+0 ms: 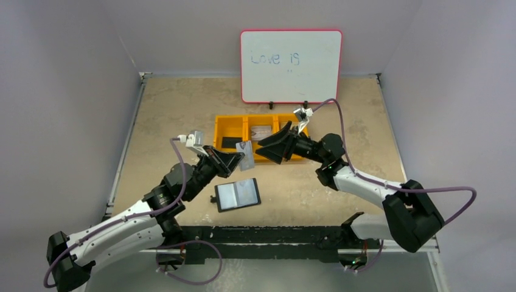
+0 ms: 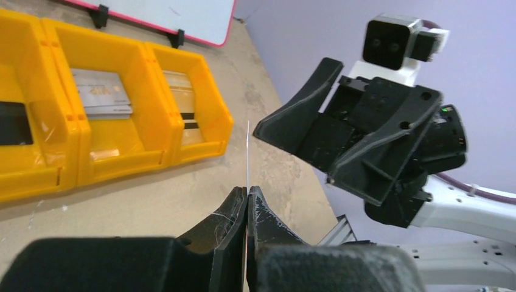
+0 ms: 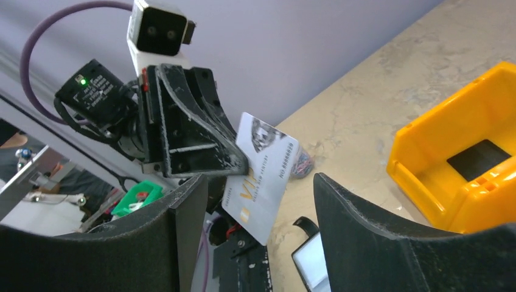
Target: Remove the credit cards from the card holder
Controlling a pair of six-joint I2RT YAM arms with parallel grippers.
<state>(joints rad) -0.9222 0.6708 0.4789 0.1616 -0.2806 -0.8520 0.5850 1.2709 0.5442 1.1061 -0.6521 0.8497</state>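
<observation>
My left gripper is pinched shut on a pale plastic credit card. It holds the card in the air at 12 o'clock of the black bifold card holder, which lies open and flat on the tan table, pale pockets up. The card is clear of the holder.

From the left wrist I see the card edge-on, a thin line sticking out of the closed fingertips toward 12 o'clock. From the right wrist its printed face looks at me. Its long axis is steep, the top leaning toward 1 o'clock, and the left fingers grip its upper left edge.

At 12 to 1 o'clock of the holder sits the yellow three-compartment plastic tray. It has a small flat black rectangle in its left bin, pale grey cards in the middle bin and a striped card in the right bin.

My right gripper is spread wide and empty, facing the held card from 3 o'clock, near but apart.

I judge more than two cards are stowed and another is out but not yet put down. I cannot tell whether the pockets hide more.
</observation>
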